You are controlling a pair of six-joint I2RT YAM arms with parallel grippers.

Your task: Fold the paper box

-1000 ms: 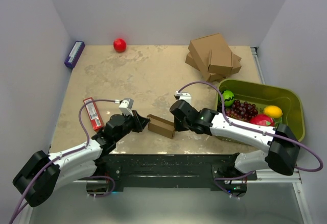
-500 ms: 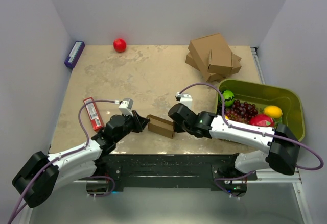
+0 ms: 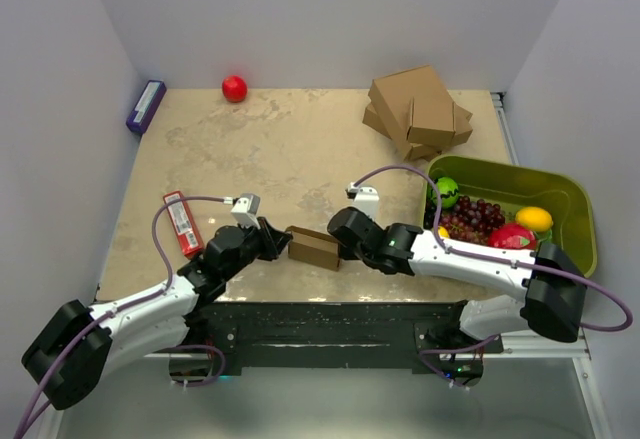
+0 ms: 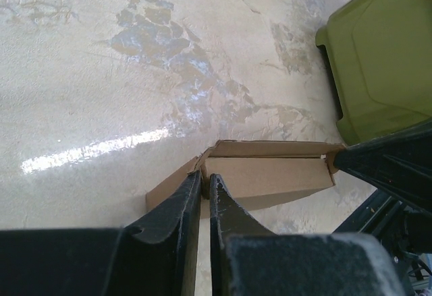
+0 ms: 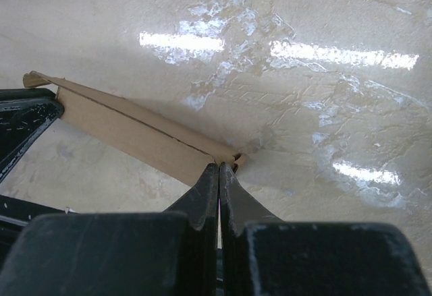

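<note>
Both arms are the same build: the left arm (image 3: 150, 304) and the right arm (image 3: 480, 259) have glossy white link shells with chunky black joint housings, the fattest ones down at the shoulder ends. There's a thin purple cable (image 3: 160, 227) looping off the left one and a matching purple cable (image 3: 400, 170) on the right. Each wrist has a small white boxy camera (image 3: 245, 207) bolted on. The left gripper (image 3: 283, 244) and right gripper (image 3: 343, 247) are matte black, and up close the fingers (image 4: 177, 223) are flat tapered wedges, kinda scuffed and dusty. The arms are mounted on a speckled black base plate (image 3: 320, 331).
</note>
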